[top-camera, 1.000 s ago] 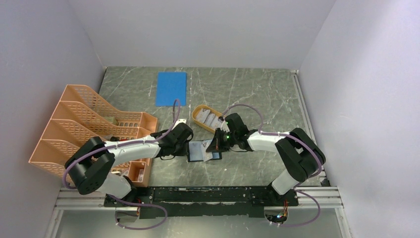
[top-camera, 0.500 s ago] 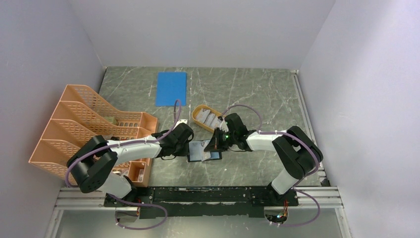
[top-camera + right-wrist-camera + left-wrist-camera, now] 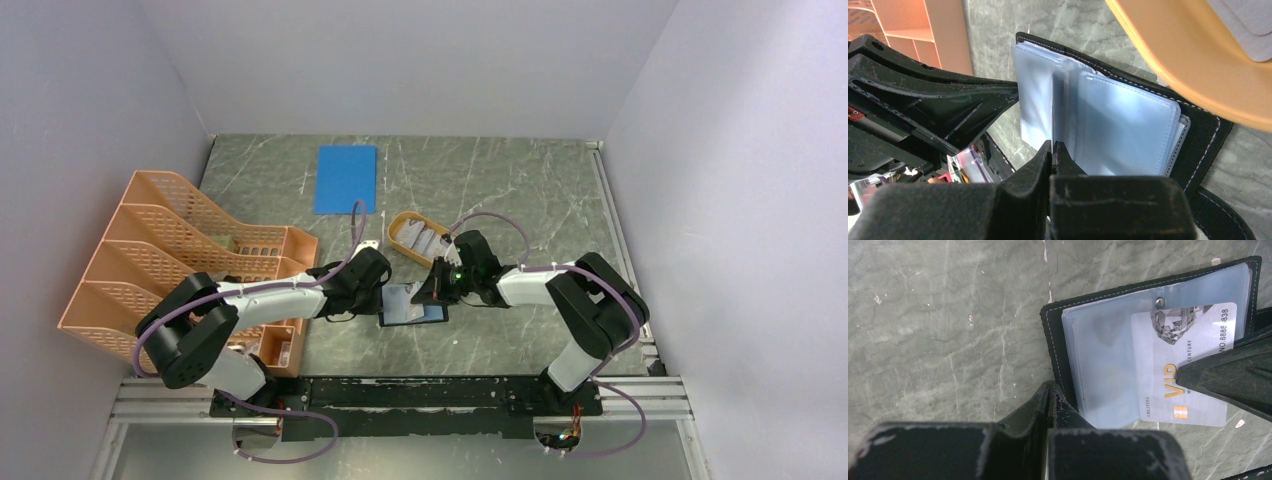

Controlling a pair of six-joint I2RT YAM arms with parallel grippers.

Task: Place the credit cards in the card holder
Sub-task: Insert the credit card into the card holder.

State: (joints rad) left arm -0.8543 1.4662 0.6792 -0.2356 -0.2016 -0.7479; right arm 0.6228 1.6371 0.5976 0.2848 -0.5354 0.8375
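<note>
The card holder [image 3: 1108, 340] lies open on the table, black with bluish clear pockets; from above it sits between both arms [image 3: 410, 306]. A pale credit card [image 3: 1193, 340] printed "VIP" lies across the pockets and juts past the holder's near edge. I cannot tell whether it is under the plastic. My right gripper [image 3: 1053, 145] is shut on this card, which shows edge-on above its tips [image 3: 1060, 107]. Its dark finger [image 3: 1233, 380] covers part of the card's edge. My left gripper [image 3: 1049, 387] is shut, tips against the holder's left edge. Both grippers, left [image 3: 384, 302] and right [image 3: 433, 297], flank the holder.
Just behind the holder stands an orange oval tray [image 3: 400, 232] with more cards [image 3: 1248, 25], its rim [image 3: 1198, 75] close over the right wrist. An orange mesh file rack [image 3: 180, 265] fills the left side. A blue sheet [image 3: 346, 178] lies at the back.
My right gripper has crept a little to the left with the card, further over the holder. The left arm has stayed where it was.
</note>
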